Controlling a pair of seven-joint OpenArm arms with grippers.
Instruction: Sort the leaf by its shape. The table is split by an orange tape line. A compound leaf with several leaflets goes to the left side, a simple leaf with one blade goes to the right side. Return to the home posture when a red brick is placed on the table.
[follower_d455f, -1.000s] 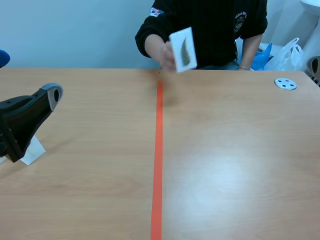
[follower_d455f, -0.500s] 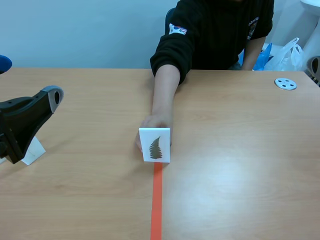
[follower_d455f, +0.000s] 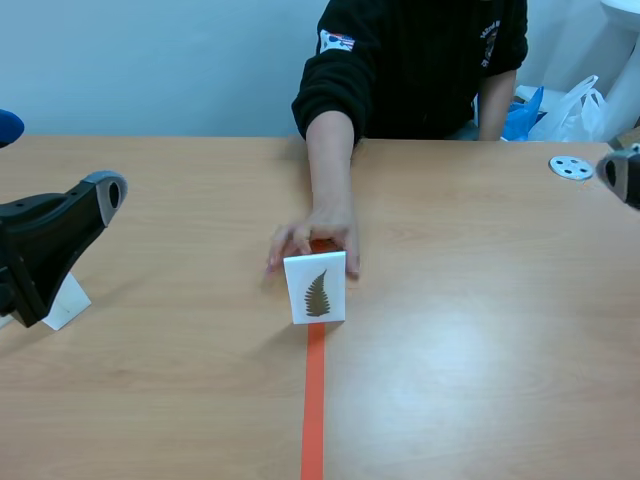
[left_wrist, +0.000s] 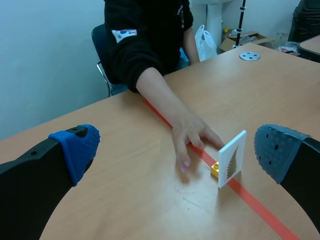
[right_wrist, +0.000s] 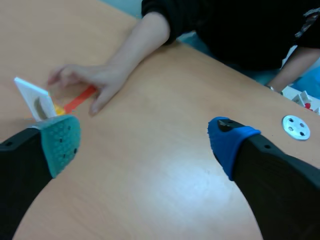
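Table (follower_d455f: 480, 380): pale wood, wide, split down the middle by an orange tape line (follower_d455f: 314, 400) running away from the robot.

Person (follower_d455f: 420, 60): seated at the far edge in a dark top, one forearm stretched along the line toward mid-table.

Left gripper (left_wrist: 177, 150): low over the left side, well apart from the line. Fingers spread wide, nothing between them. A small white folded card (follower_d455f: 68, 300) lies on the table beside this arm.

Right gripper (right_wrist: 145, 142): out at the right edge of the table. Fingers likewise wide apart and holding nothing.

Plastic bag (follower_d455f: 575, 105): white, beyond the table's far right corner.

Person's hand (follower_d455f: 318, 235): palm down on the table, straddling the tape, just behind the leaf card; contact with the card cannot be made out.

Leaf card (follower_d455f: 316, 288): white, standing upright on the tape line at mid-table, on neither side, face toward the robot. Printed leaf (follower_d455f: 317, 293) is fern-like, with many small leaflets along one stem.

White disc (follower_d455f: 570, 167): flat, with holes, at the far right.

Yellow block (left_wrist: 215, 170): small, at the card's foot on its back side, on the tape.
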